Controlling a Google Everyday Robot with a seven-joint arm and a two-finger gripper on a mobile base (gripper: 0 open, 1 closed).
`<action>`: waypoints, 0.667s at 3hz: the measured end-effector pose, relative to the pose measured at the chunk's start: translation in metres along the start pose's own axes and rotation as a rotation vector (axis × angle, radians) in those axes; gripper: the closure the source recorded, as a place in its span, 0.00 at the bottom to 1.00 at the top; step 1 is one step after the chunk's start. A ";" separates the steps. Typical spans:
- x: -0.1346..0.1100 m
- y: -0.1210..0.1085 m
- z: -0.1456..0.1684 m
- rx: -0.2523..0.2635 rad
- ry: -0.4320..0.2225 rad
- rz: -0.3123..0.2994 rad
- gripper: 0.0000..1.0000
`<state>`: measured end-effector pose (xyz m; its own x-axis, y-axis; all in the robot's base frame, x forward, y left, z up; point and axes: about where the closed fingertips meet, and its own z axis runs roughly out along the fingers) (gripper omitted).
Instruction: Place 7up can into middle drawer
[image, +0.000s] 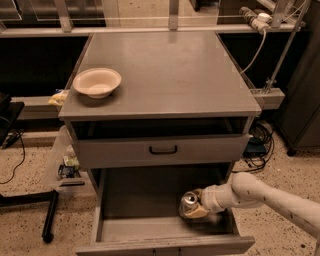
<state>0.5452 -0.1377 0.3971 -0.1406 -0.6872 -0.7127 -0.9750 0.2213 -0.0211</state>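
While the two-finger gripper (195, 210) releases the small silver aluminium 7up can (189, 199), both sit inside the wide grey metal middle drawer (140, 197), which stands pulled out at the bottom centre of the frame. The can is in the lower right part of that drawer, roughly upright with its shiny top showing, low over the flat floor; contact with the floor cannot be confirmed. The white arm (270, 195) enters from the lower right edge. Above, the grey drawer front with a small black handle (205, 149) is nearly closed, and a cream round bowl (97, 82) rests on the grey bench (175, 75) at upper left.

Judged step: placement, near completion. The next move calls for finishing the opening of the gripper, then withdrawing without tipping the can or striking the drawer's right wall.
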 end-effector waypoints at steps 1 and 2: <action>0.000 0.000 0.000 0.000 0.000 0.000 0.35; 0.000 0.000 0.000 0.000 0.000 0.000 0.11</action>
<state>0.5452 -0.1376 0.3970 -0.1405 -0.6872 -0.7127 -0.9750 0.2211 -0.0209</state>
